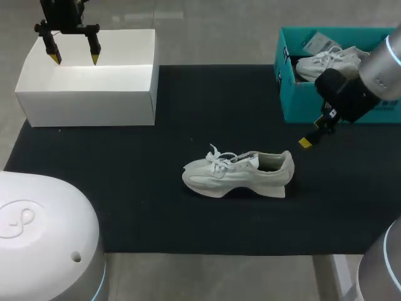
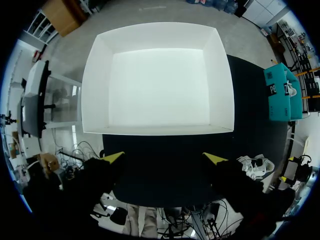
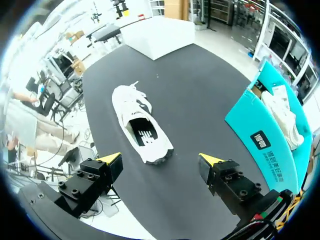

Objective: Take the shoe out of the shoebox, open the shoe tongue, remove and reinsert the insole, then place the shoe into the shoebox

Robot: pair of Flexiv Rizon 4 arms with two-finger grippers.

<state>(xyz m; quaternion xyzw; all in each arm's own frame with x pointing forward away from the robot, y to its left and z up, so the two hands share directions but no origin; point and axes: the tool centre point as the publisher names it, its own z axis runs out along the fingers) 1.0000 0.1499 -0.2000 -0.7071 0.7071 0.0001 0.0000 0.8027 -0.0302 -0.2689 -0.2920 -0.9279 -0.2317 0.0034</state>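
Shoe (image 1: 241, 172) lies on its sole in the middle of the black mat (image 1: 125, 188). The toe points toward my left and the heel toward my right (laces loose over the tongue). It is outside both boxes and nothing touches it.

Teal shoebox (image 1: 294, 103) stands at the far right corner of the mat with a second shoe (image 1: 329, 61) inside it.

Right gripper (image 3: 161, 159) hangs above the mat between the shoebox and the shoe's heel. Its fingers are spread wide and hold nothing. The right wrist view looks down into the shoe's opening.

White box (image 1: 88, 94) sits at the far left with its top open. Left gripper (image 1: 74, 59) hovers over its near edge, jaws released and holding nothing.
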